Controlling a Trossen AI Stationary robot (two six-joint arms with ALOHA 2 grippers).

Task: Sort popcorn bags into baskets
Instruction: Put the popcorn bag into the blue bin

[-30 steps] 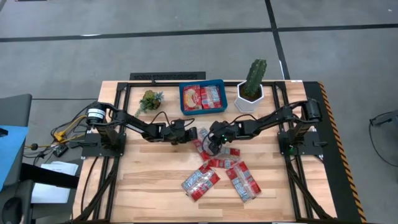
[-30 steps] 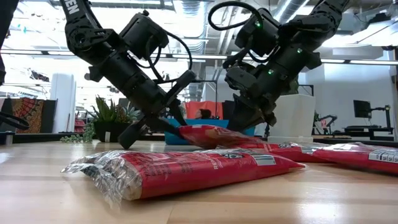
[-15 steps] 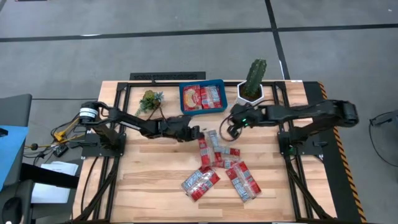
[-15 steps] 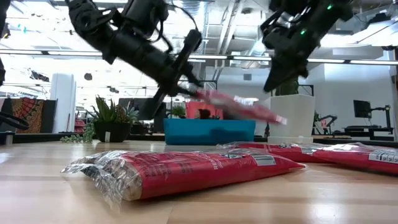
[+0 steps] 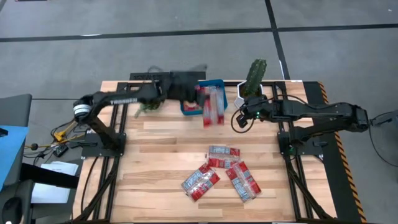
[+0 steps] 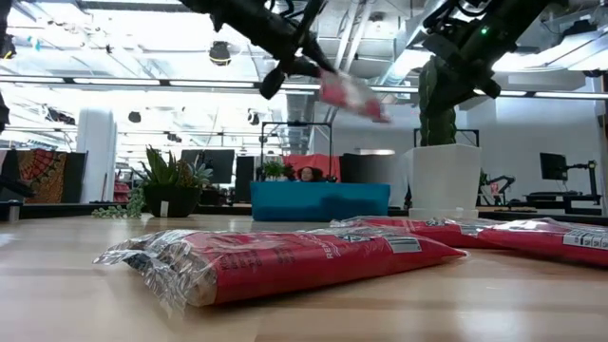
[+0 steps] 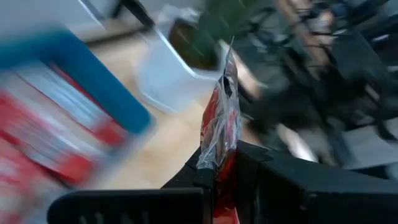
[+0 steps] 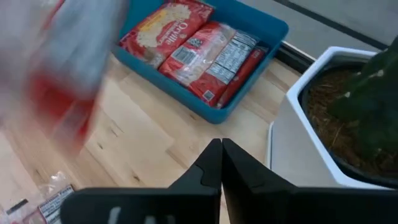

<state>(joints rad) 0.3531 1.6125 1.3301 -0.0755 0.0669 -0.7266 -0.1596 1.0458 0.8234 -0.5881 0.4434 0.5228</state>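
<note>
Left gripper (image 5: 194, 94) clamps a popcorn bag (image 5: 209, 107) by one short end, raised over the blue basket (image 5: 188, 111)'s near edge, long axis hanging toward the table; right gripper (image 5: 239, 118) pinched empty, right of basket, beside cactus pot (image 5: 252, 93); left arm nearer.

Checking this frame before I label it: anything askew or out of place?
The left gripper holds a popcorn bag by one edge, so it hangs on end over the front wall of the blue bin, mid-air. Three more bags lie overlapping on the table. The right gripper is shut and empty near the cactus pot.
</note>
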